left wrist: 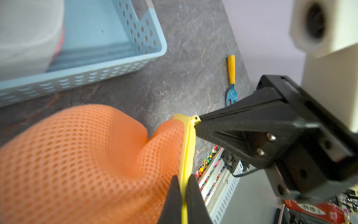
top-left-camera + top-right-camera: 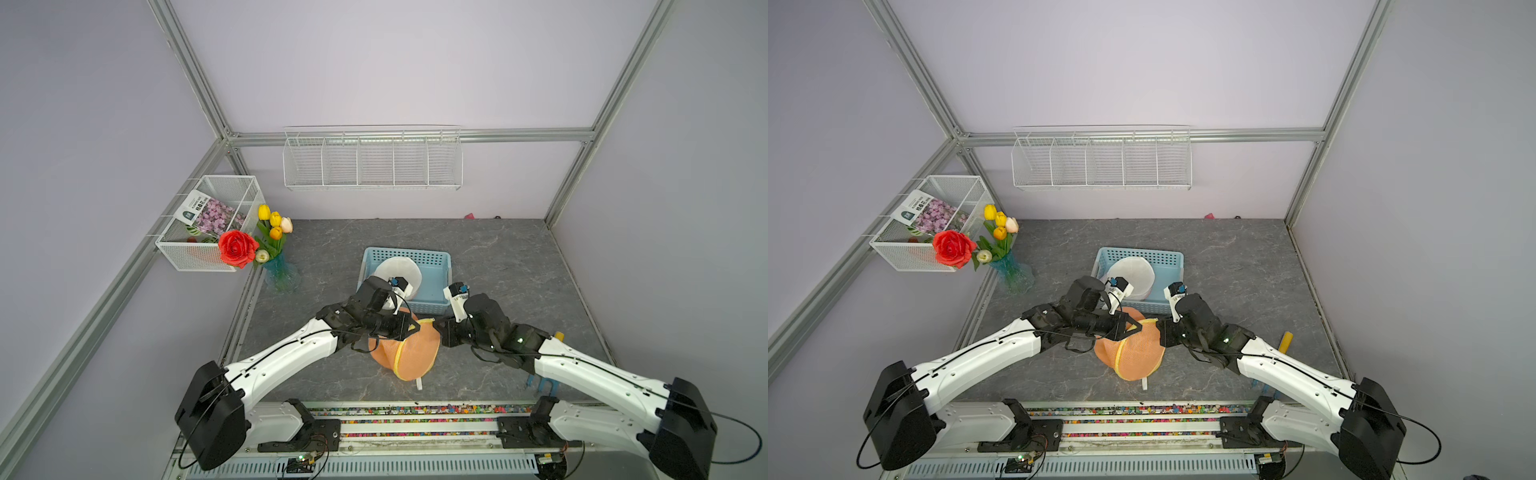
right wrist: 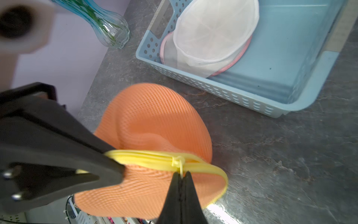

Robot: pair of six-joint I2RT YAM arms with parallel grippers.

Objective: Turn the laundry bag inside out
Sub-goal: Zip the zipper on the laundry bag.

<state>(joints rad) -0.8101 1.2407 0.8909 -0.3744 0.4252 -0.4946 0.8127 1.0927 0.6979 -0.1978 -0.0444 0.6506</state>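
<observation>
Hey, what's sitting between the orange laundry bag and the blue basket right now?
Nothing: only a bare strip of grey tabletop separates the orange laundry bag from the blue basket, clearest in the right wrist view.

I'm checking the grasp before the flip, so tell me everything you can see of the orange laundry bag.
The laundry bag is a soft, rounded pouch of orange mesh, edged with yellow trim. It is dented, its rim held up, its lower part seemingly resting on the grey table near the blue basket. The left end effector is shut on the trim; the right end effector is shut on a small pale tie at the trim.
</observation>
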